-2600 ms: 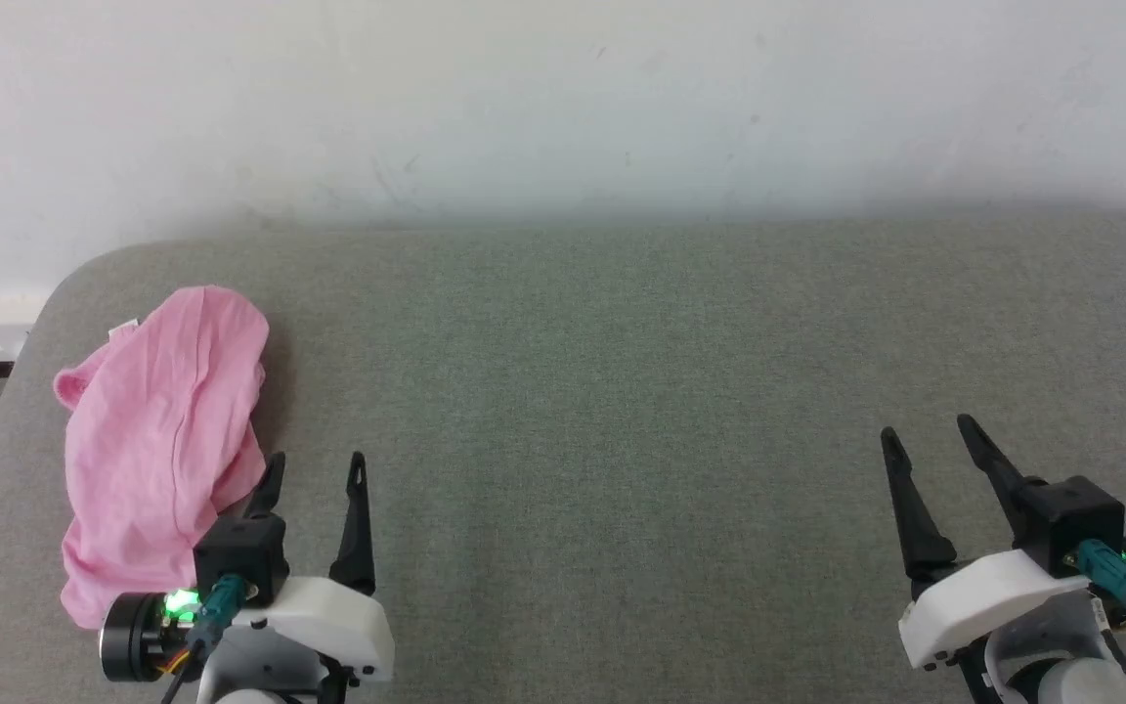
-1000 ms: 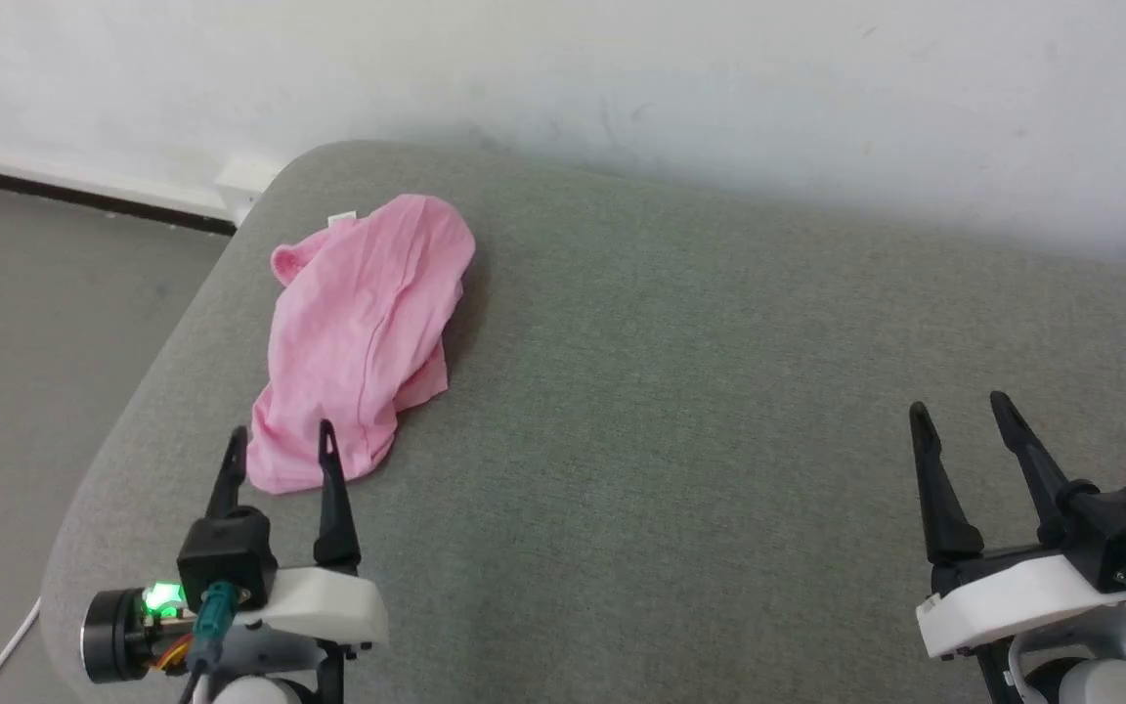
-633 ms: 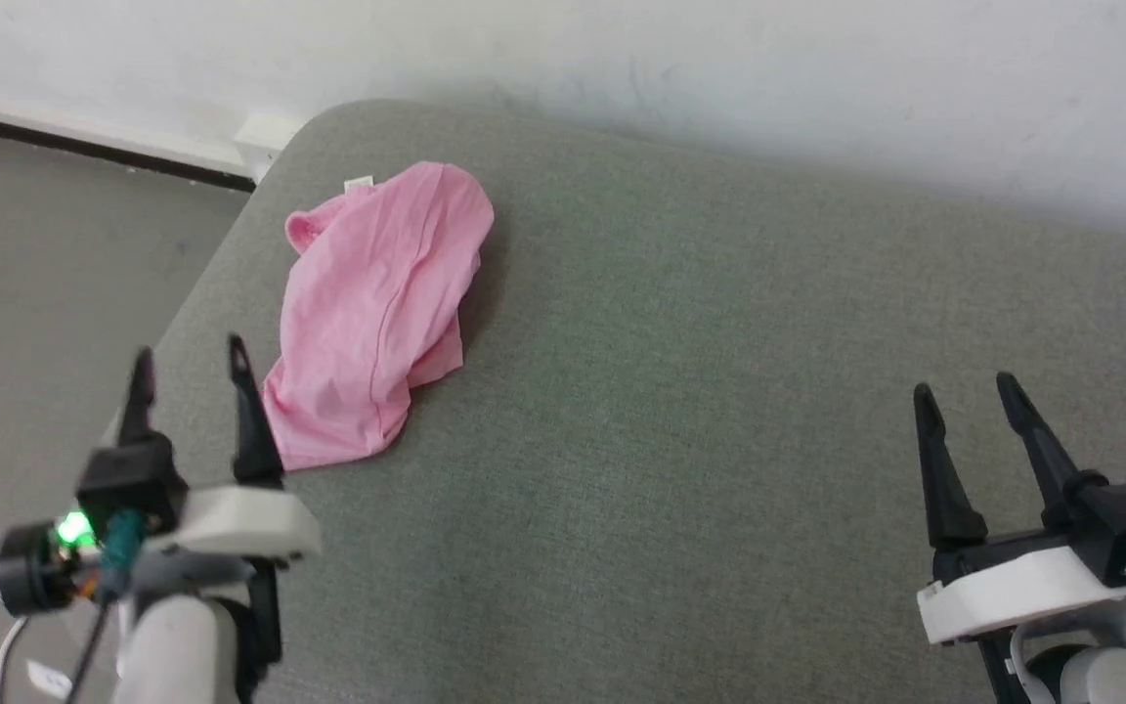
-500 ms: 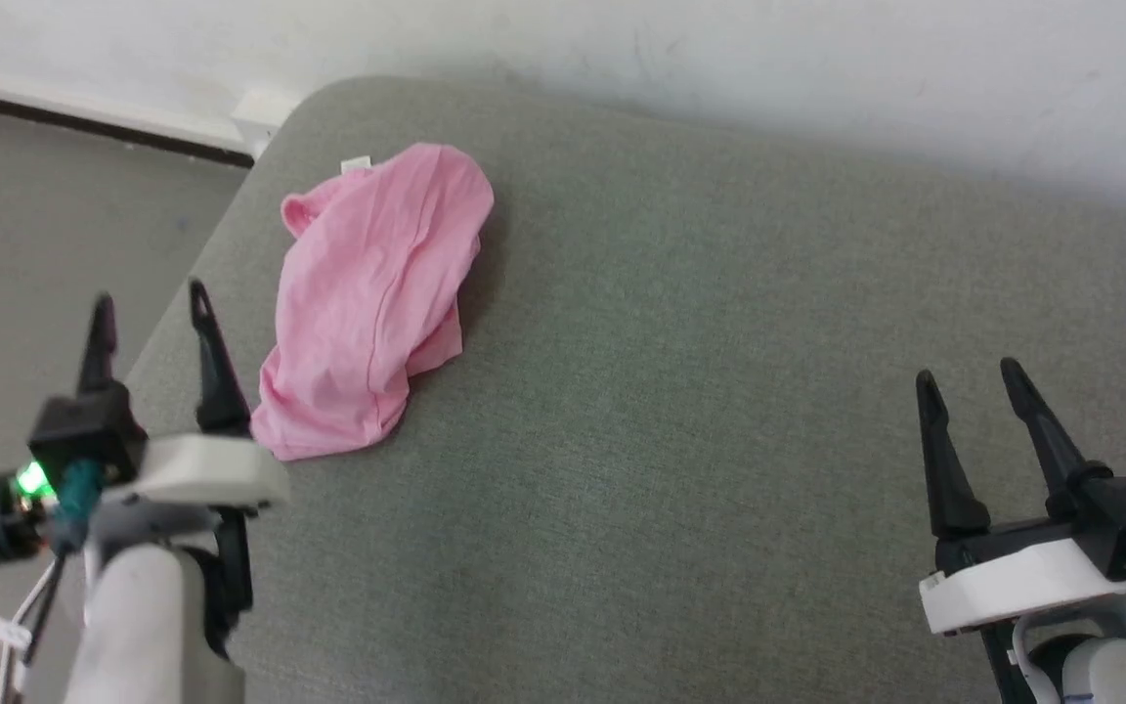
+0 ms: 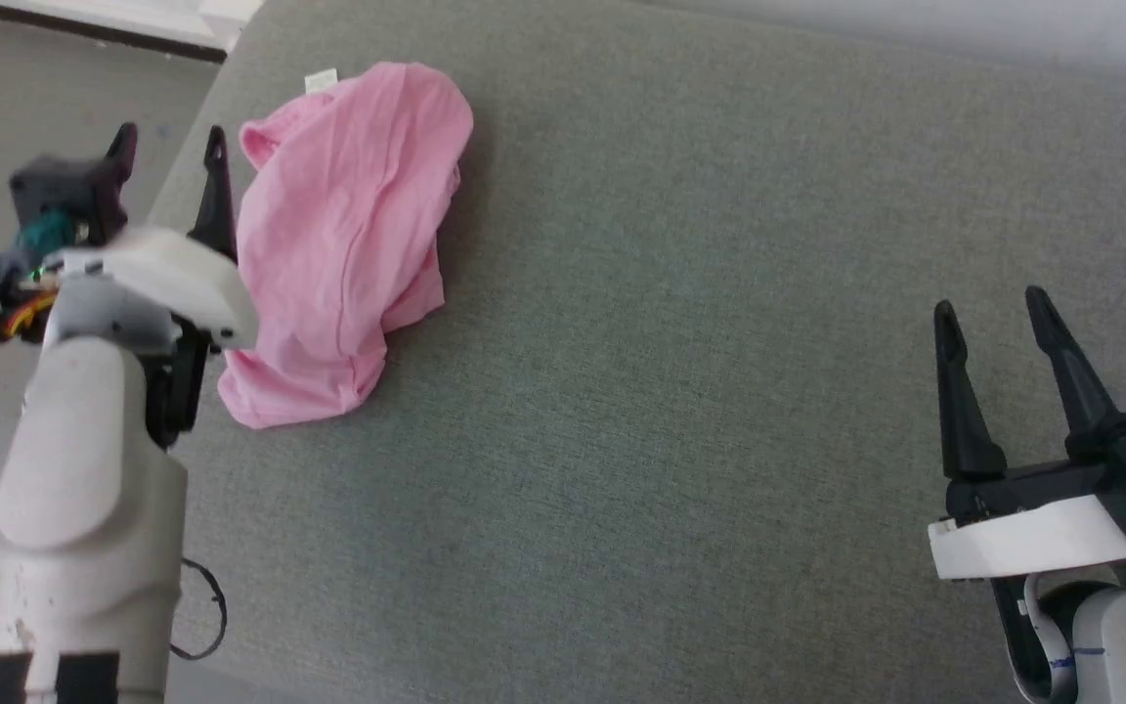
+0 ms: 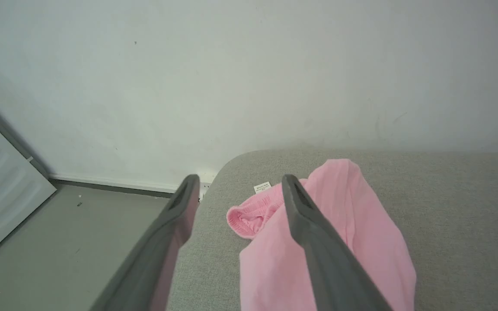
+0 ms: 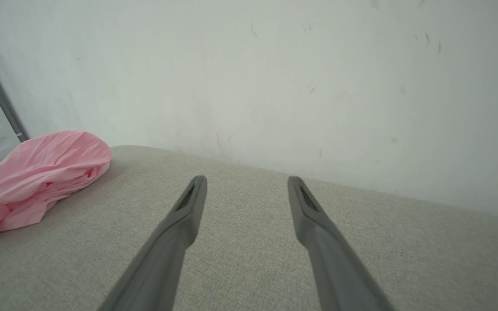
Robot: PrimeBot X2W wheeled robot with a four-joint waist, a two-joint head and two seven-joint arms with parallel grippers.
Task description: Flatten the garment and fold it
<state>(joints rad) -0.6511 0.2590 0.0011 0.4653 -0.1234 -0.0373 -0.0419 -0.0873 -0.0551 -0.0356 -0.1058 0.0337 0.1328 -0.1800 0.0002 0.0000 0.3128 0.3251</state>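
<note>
While the garment (image 5: 338,244) lies crumpled in a long heap near the bench's (image 5: 680,411) far left corner, with a white label (image 5: 320,79) poking out at its far end, the left pincer (image 5: 170,142) hovers released just beside its left edge. The inner finger is close to the cloth, contact unclear. Right pincer (image 5: 991,305) also released, well apart, over the bench's near right.

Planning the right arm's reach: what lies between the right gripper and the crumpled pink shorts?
Nothing but bare grey woven upholstery; the head view shows it between the right gripper and the light-pink fabric shorts.
</note>
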